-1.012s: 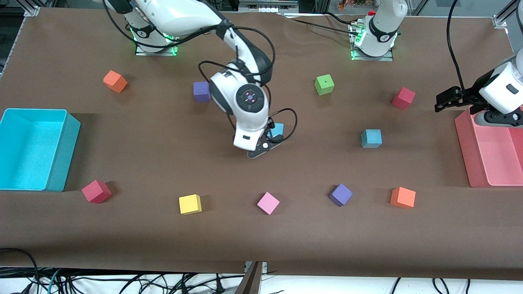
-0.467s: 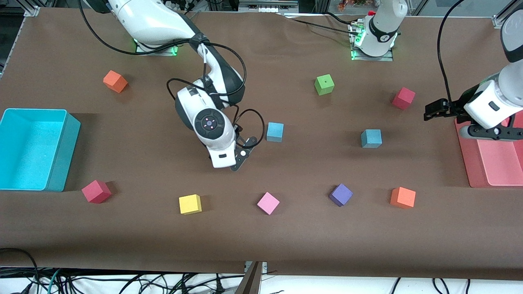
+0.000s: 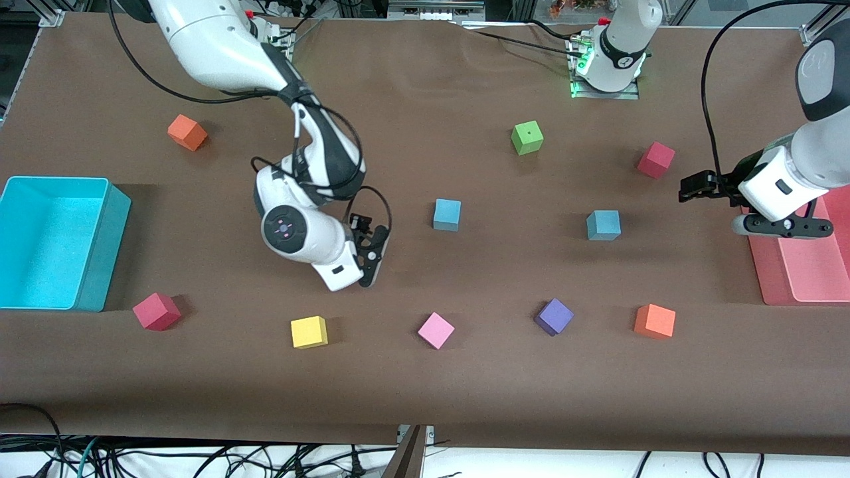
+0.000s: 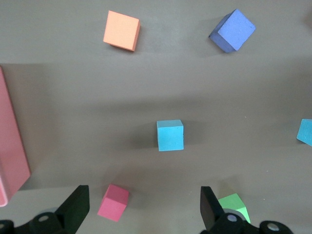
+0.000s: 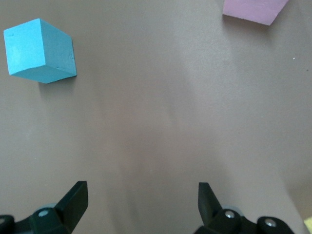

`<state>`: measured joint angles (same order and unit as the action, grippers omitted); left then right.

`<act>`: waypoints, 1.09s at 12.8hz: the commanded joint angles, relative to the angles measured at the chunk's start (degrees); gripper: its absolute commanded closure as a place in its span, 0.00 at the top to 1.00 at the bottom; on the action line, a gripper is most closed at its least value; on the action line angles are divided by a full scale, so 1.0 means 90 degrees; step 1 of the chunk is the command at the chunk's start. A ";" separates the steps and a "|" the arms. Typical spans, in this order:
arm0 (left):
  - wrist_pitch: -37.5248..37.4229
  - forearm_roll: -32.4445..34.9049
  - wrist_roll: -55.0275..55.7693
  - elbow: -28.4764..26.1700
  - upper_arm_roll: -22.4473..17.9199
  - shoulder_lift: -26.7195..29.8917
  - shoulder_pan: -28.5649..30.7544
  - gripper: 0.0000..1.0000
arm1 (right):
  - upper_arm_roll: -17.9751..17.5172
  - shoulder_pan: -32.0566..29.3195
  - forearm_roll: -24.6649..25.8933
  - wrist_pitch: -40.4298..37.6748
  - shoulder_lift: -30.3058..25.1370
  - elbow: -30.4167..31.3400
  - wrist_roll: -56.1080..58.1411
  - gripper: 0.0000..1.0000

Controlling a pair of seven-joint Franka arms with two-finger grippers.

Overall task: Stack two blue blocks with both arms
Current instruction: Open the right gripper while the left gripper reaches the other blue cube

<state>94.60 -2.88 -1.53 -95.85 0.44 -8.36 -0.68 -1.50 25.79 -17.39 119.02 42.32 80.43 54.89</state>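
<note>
Overall, nothing is stacked yet: a wide brown table [image 3: 425, 398] carries about a dozen small coloured cubes, all lying singly and well apart. A cyan bin [image 3: 99, 245] sits at the right arm's end and a pink tray [image 3: 764, 265] at the left arm's end. The right arm reaches from its base down over the middle of the table; the right gripper [image 3: 369, 255] hangs low over bare cloth with its jaws spread and nothing between them, which the right wrist view confirms. The left gripper [image 3: 690, 188] hovers over the table just beside the pink tray, its jaws likewise spread wide and empty. The two task cubes rest flat on the cloth near the middle: the first blue block [image 3: 447, 214] lies beside the right gripper, toward the left arm's end from it, and the second blue block [image 3: 603, 224] lies between the first and the left gripper. In the left wrist view the second block sits roughly centred ahead of the open fingers [image 4: 210, 207]. Judging from this, the whole task remains: one block must be grasped, carried over and set on the other. The pink cube [image 3: 435, 330] and purple cube [image 3: 554, 316], nearer the camera, are not involved.
</note>
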 commanded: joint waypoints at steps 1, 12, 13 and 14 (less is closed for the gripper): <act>0.0891 -0.0188 -0.0083 -0.0919 0.0155 0.0138 -0.0003 1.00 | -0.0078 -0.0228 -0.0983 0.0805 -0.0561 0.1177 0.1162 1.00; 0.3618 -0.0031 -0.0113 -0.2738 0.0546 -0.0711 -0.0012 1.00 | -0.0019 -0.0512 -0.6786 0.0966 -0.0572 0.2957 0.7502 1.00; 0.3900 -0.0041 -0.0113 -0.2903 0.0546 -0.0711 -0.0003 1.00 | -0.0029 -0.0512 -0.6895 0.0859 -0.0552 0.2987 0.7592 1.00; 0.4260 -0.0032 -0.0113 -0.3060 0.0546 -0.0798 0.0007 1.00 | -0.0029 -0.0512 -0.6935 0.0722 -0.0552 0.2987 0.7690 1.00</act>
<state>128.55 -3.28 -1.63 -120.75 5.37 -15.44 -0.78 -1.34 21.75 -77.59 127.51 38.90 105.60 121.18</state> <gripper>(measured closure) 0.000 0.000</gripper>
